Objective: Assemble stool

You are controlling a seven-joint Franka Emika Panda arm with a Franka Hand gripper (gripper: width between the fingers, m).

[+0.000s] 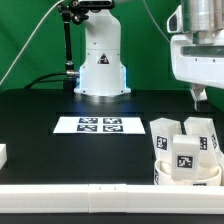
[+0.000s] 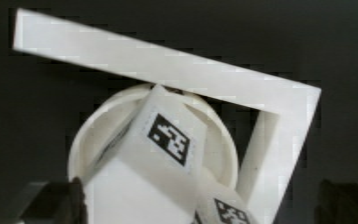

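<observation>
The white stool parts sit in the near corner on the exterior view's right. The round seat lies flat there, with chunky tagged legs standing on or against it. In the wrist view the seat fills the middle, with tagged legs standing on it. My gripper hangs a little above and behind the parts. Its dark fingertips show wide apart on either side of the seat, with nothing between them. The gripper is open.
The marker board lies flat at the table's middle. A white border rail runs along the near edge, and its corner frames the seat. A small white piece sits at the exterior view's left edge. The robot base stands behind.
</observation>
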